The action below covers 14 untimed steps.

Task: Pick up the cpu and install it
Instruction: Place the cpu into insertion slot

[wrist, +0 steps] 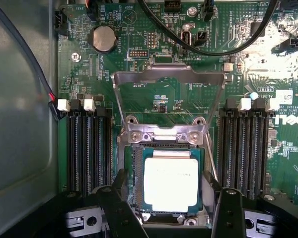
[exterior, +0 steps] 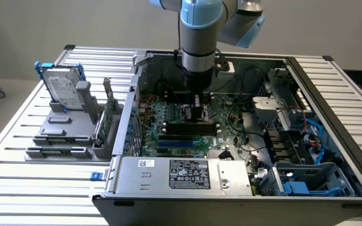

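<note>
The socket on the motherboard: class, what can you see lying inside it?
The cpu lies flat inside the socket, silvery top up, with the hinged metal frame swung open. What lies beneath the chip is covered and cannot be seen.

Hard drive (exterior: 64,87) beside open computer case (exterior: 218,209)

The end effector (wrist: 171,198) has its fingers (wrist: 111,208) cut off by the picture's edge.

I count one open dark computer case (exterior: 231,209), one green motherboard (wrist: 79,74), one small square cpu with a pale silvery top (wrist: 171,181), one raised grey metal socket frame (wrist: 169,79), one round silver coin battery (wrist: 104,38), two banks of black memory slots (wrist: 87,148), and one silver hard drive in a blue frame (exterior: 62,84).
</note>
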Tool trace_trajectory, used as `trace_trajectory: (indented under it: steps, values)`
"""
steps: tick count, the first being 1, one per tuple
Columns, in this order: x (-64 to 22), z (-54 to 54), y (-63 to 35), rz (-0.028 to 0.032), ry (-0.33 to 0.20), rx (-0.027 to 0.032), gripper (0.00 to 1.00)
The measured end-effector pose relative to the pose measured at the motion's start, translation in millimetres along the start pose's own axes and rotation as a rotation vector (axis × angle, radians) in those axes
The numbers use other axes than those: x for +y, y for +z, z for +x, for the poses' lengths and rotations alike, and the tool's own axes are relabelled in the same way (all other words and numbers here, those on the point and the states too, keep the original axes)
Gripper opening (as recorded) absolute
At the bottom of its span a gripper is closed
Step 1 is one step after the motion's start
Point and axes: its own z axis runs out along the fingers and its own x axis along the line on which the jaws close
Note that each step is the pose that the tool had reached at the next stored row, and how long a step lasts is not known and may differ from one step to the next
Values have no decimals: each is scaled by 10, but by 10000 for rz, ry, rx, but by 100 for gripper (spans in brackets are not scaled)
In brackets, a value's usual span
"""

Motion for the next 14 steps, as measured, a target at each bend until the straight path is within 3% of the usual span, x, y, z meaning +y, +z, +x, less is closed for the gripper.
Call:
trace_trajectory:
  steps: [14]
  values:
    - [0, 23, 7, -12, 191, 61, 68]
